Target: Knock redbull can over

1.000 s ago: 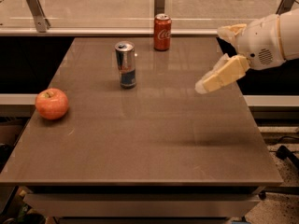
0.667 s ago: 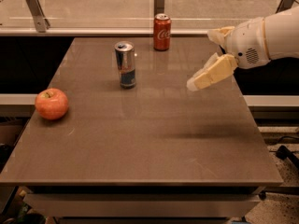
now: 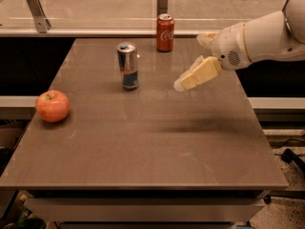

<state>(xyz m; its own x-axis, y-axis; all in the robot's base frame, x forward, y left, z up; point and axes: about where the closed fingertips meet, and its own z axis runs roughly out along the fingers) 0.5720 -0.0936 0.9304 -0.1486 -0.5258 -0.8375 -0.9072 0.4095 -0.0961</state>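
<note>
- Currently, the redbull can [image 3: 128, 66] is seen standing upright on the table [image 3: 143, 147], in the far half and a little left of centre.
- The gripper [image 3: 196, 74] is held above the tabletop to the right of the can, clearly apart from it, with a strip of bare tabletop between the two.
- No contact between gripper and can is shown. The gripper's pale wedge is angled down and to the left, towards the can's side of the table.
- Whether the gripper is spread or clenched cannot be told from this angle, and nothing is seen held in it.
- The can is slim, tall and cylindrical, of shiny metal (silver above, blue lower down), with a silver top.
- The gripper looks to be of matte cream plastic, and it is carried on a smooth, rounded white arm [image 3: 259, 37] that enters from the right edge.
- A soft dark shadow is cast on the table below the gripper.
- The tabletop is flat, brown and faintly glossy, with dim reflections seen in it.
- A red Coca-Cola can [image 3: 165, 32] stands upright at the far edge, behind and to the right of the redbull can.
- A round red-orange apple [image 3: 52, 106] rests near the left edge, well apart from both cans.
</note>
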